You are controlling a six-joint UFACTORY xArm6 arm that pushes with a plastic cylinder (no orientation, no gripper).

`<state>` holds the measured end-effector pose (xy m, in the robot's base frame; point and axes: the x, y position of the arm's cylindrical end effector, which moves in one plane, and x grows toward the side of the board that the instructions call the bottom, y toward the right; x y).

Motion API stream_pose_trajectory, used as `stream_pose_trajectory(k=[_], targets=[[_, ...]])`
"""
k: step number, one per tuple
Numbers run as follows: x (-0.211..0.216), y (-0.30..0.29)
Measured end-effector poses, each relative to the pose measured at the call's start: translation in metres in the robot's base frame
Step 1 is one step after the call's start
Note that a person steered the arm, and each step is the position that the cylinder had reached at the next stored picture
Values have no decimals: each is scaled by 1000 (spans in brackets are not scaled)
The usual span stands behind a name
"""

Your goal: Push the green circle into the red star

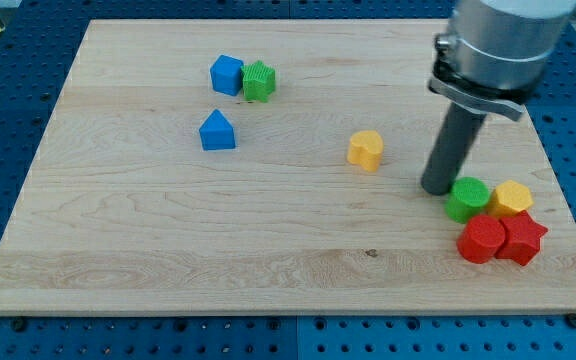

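Note:
The green circle (466,199) lies at the view's right, touching a red circle (482,239) below it and a yellow block (513,198) on its right. The red star (522,238) lies just right of the red circle, below the yellow block, a little below and right of the green circle. My tip (435,187) rests on the board right at the green circle's left edge, touching it or nearly so.
A yellow heart-like block (365,149) lies left of the rod. A blue cube (226,75) and a green ridged block (259,81) touch at the view's upper left, with a blue house-shaped block (217,131) below them. The board's right edge (566,200) is close to the cluster.

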<state>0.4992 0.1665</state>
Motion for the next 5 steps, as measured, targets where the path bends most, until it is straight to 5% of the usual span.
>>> stream_pose_trajectory(k=[3,5], targets=[[28,1],[-17,-159]])
